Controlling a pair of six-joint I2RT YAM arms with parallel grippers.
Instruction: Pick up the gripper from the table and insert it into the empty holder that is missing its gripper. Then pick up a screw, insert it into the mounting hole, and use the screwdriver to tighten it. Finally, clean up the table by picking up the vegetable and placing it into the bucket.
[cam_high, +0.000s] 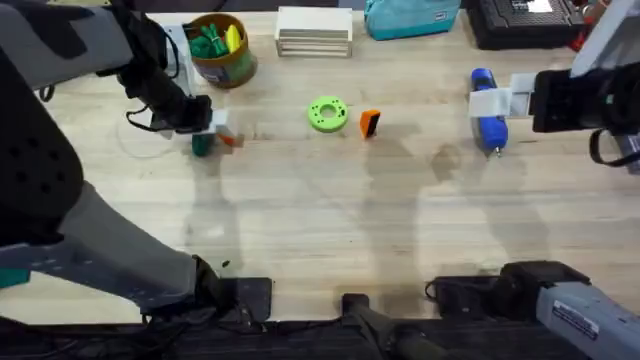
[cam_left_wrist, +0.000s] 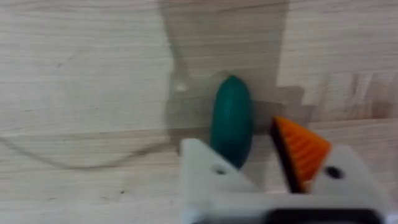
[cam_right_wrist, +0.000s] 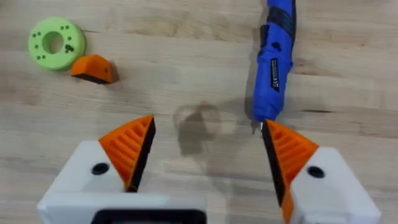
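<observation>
Table (cam_high: 330, 230), wide pale wood. Bucket (cam_high: 222, 48) at the far left, green and yellow bits already inside. Left arm reaches out over the left side, just in front of that bucket; right arm sits at the far right.

Screwdriver (cam_high: 487, 112): blue, lies pointing front to back under the right gripper (cam_right_wrist: 205, 163). In the right wrist view that gripper stands wide, both orange tips on, nothing between them. The bit end of the screwdriver lies just by one tip.

Left gripper (cam_left_wrist: 264, 163) is down at the table, one finger carrying an orange tip, the other a bare white holder (cam_left_wrist: 208, 171). Jaws apart, nothing clamped yet as far as I can make out, though the view is soft.

Vegetable (cam_left_wrist: 232, 121): dark green oval, on the table right at the left gripper, its near end tucked between the bare holder and the tipped finger. Its long axis runs straight away from the gripper, so the fingers would close across its short width. Left arm far nearer to it than the right.

Loose orange fingertip (cam_high: 369, 123) lies mid-table, just right of a green ring (cam_high: 327, 113), untouched. It sits between the arms, a bit nearer the right one.
</observation>
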